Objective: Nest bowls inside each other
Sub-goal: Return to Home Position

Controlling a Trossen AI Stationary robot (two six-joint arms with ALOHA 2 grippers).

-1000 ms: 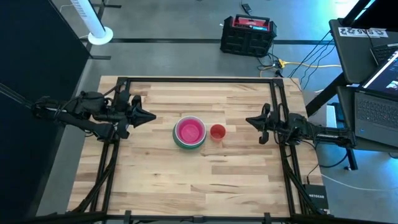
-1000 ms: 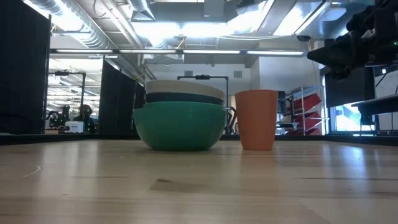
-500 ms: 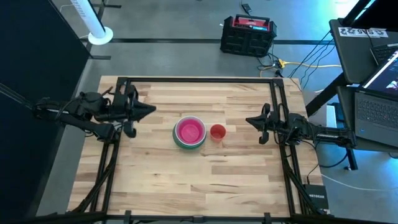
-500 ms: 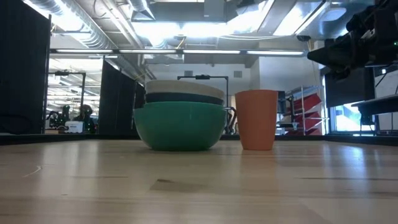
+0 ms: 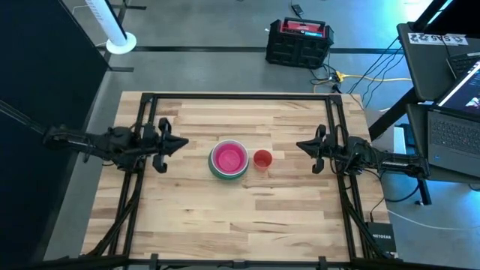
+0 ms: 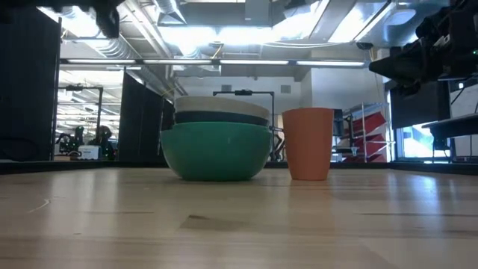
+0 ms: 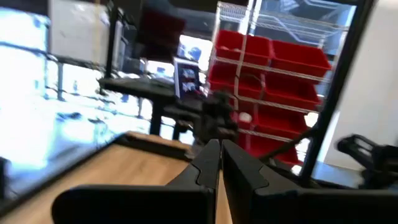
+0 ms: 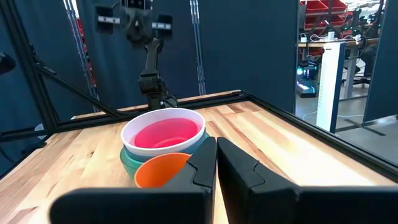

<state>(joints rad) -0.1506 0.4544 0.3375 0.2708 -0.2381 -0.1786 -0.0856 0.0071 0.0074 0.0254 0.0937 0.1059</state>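
A stack of nested bowls [image 5: 229, 159] stands mid-table on its teal-green outer bowl [image 6: 216, 152]. Dark blue and white rims show above that bowl, and a pink bowl [image 8: 165, 132] lies innermost. The small red cup [image 5: 262, 159] stands upright on the table right beside the stack, on its right. My left gripper [image 5: 184, 143] hovers shut to the left of the stack, pointing at it. My right gripper [image 5: 299, 145] hovers shut to the right of the red cup [image 8: 163, 171]. Neither touches anything.
Black frame rails [image 5: 142, 135] run along the table's left, right and far edges. Bare wood lies toward the near edge [image 5: 240, 225]. Off the table stand a black and red case [image 5: 299, 41] and laptops [image 5: 450, 112].
My left gripper has sunk toward the table and rolled somewhat, staying shut and left of the stack; its arm now shows at the top left of the low view. The bowls have kept still.
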